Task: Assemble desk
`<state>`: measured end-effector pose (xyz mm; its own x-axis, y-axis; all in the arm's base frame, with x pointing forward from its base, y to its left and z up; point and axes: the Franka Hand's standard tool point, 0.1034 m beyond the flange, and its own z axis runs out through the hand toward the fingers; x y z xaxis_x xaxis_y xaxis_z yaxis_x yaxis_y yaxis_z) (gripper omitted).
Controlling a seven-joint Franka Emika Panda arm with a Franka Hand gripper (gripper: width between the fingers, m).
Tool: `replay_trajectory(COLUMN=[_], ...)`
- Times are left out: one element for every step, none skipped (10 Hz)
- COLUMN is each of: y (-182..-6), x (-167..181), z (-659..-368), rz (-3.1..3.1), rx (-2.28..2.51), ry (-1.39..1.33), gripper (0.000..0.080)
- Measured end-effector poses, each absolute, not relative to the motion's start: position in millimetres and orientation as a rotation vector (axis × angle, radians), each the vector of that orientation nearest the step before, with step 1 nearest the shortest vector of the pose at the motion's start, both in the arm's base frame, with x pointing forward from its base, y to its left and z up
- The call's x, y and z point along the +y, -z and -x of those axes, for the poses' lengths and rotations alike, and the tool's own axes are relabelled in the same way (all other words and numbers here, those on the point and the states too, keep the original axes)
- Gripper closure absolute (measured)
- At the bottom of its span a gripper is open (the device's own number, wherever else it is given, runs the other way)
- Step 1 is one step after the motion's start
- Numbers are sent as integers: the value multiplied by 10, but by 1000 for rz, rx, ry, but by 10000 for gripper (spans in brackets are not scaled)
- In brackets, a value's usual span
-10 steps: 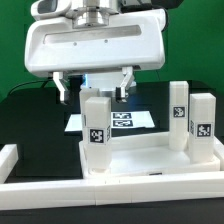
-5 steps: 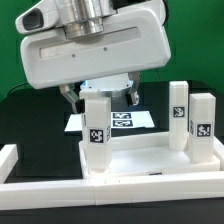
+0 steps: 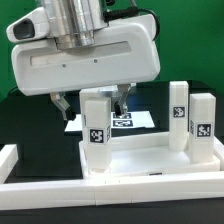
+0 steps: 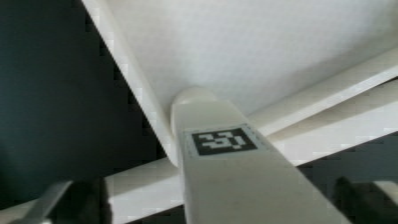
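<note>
The white desk tabletop (image 3: pixel 150 160) lies with its rim up, and four square tagged legs stand upright in its corner sockets. Two legs stand on the exterior view's left, one behind the other; the other two legs (image 3: pixel 178 115) (image 3: pixel 202 125) stand on the right. My gripper (image 3: pixel 92 103) hangs open over the top of a left leg, one finger on each side and apart from it. In the wrist view the leg (image 4: pixel 222 140) rises between the dark fingers (image 4: pixel 54 202), with the gripper (image 4: pixel 210 208) open around it.
The marker board (image 3: pixel 130 122) lies on the black table behind the desk. Long low white border bars (image 3: pixel 20 190) run along the front and the exterior view's left. A green wall stands at the back.
The gripper has moved lower over the top of a left leg. The legs and tabletop have not moved.
</note>
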<state>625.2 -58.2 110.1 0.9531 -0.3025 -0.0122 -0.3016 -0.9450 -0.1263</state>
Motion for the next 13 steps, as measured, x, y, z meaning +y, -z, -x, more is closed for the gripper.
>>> replay_trajectory(y=[-1101, -1101, -1101, -1101, -1101, -1103, -1105, -1098, -1090, -1092, -1082, -1083, -1084], x=[-583, -579, -577, -574, -573, -569, -563, -568, -590, -572, -543, -564, -570], z=[-6252, -6252, -6253, -6254, -6254, -6259, -6275, -6284, -6290, -6308, -6322, -6317, -6315], rz=[2979, 2959, 2931, 2901, 2873, 2840, 2773, 2679, 2535, 2364, 2175, 2052, 2009], rx=[463, 567, 697, 811, 906, 1004, 1181, 1365, 1599, 1818, 2008, 2092, 2125], ry=[11, 5, -3, -11, -17, -21, -22, -29, -45, -58, -62, -69, -76], gripper=[346, 346, 512, 512, 511, 511, 511, 511, 511, 511, 511, 511, 509])
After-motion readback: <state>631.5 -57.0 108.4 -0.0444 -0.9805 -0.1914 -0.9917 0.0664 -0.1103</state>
